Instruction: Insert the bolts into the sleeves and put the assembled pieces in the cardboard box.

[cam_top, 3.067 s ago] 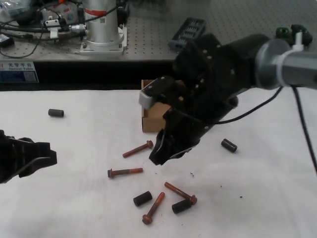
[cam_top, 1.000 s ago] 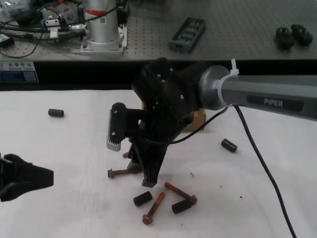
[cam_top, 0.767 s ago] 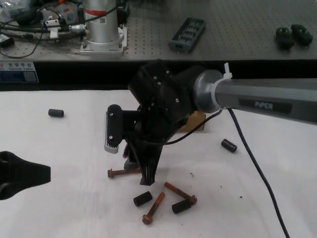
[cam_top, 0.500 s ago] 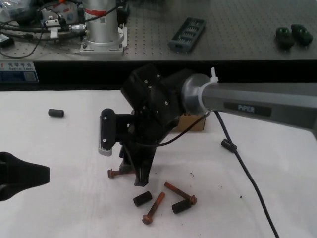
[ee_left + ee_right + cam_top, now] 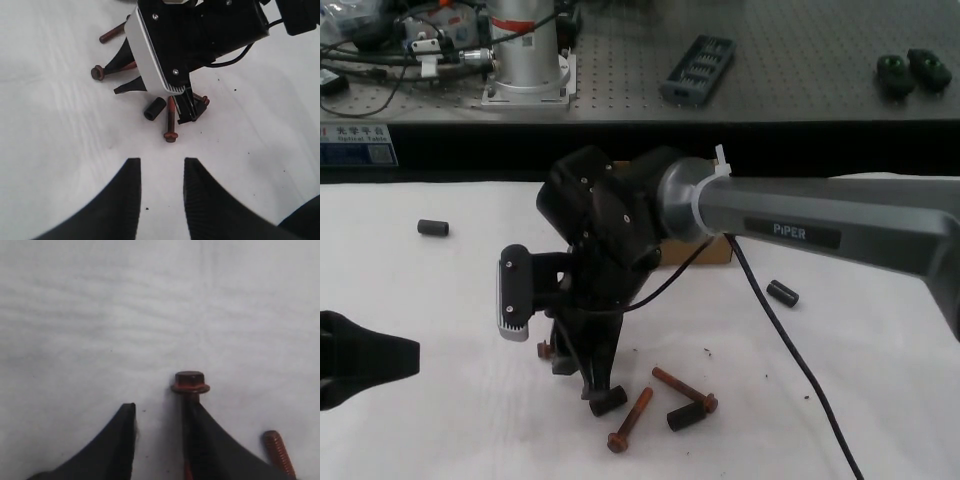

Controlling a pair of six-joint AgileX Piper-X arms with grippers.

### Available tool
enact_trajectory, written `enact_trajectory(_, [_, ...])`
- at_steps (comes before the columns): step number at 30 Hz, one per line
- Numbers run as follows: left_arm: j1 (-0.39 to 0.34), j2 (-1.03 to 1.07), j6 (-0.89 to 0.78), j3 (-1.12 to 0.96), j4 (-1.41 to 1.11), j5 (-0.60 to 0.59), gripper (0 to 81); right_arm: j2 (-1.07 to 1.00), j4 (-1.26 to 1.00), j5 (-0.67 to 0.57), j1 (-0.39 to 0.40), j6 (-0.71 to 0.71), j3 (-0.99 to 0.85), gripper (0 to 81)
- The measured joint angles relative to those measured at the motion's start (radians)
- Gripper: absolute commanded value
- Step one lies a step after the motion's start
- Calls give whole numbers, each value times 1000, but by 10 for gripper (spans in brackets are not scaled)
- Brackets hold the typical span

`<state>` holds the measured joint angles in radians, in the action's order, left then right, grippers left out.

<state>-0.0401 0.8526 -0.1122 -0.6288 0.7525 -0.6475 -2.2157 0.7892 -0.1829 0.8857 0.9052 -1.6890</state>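
Left gripper [image 5: 162,165]: fingers parted, nothing between them. It hangs over the bare white cloth [image 5: 440,300] at the near left of the bench, well apart from every bolt.

First sleeve [image 5: 433,228]: short dark tube on its side at the far left, alone.

Right gripper [image 5: 159,412]: fingers spread, grasping nothing. Its arm reaches in from the right and the fingers point down at the cloth, left of the main scatter. This is plainly the nearer arm to the target.

Target bolt [image 5: 190,382]: lies flat at the right gripper's fingertips.
- Long axis: runs with the fingers. The head pokes out beyond the tips and the shank runs back into the gap.
- Position in gap: close against the inner face of one finger, not midway.
- Judgement: closing should catch the shank, though the off-centre lie may roll it first.
- Look: rust-brown, flanged six-sided head, slim shank.

Second bolt [image 5: 277,450]: threaded end, just beyond that same finger's outer side.

Scatter to the right of the gripper, all close together:
- second sleeve [image 5: 608,400]
- third bolt [image 5: 630,420]
- third sleeve [image 5: 685,417]
- fourth bolt [image 5: 685,390]

Cardboard box [image 5: 718,252]: behind the right arm, mostly hidden.

Fourth sleeve [image 5: 782,293]: alone, right of the box.
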Motion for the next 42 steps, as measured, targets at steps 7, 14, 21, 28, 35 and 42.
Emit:
enact_trajectory(7, [0, 0, 0, 0, 8, 0, 222, -17, -33, 23, -11, 8, -3, 268])
enact_trajectory(14, [0, 0, 0, 0, 15, 0, 222, -22, -51, 23, -17, 8, -3, 268])
enact_trajectory(21, [0, 0, 0, 0, 15, 0, 222, -26, -55, 21, -26, 8, -5, 191])
enact_trajectory(28, [0, 0, 0, 0, 15, 0, 222, -26, -49, 39, -26, 8, -5, 115])
enact_trajectory(35, [0, 0, 0, -13, 54, -26, 222, -26, -7, 103, -26, 8, -9, 115])
enact_trajectory(42, [0, 0, 0, -51, 82, -30, 222, -26, 5, 121, -33, -8, -12, 113])
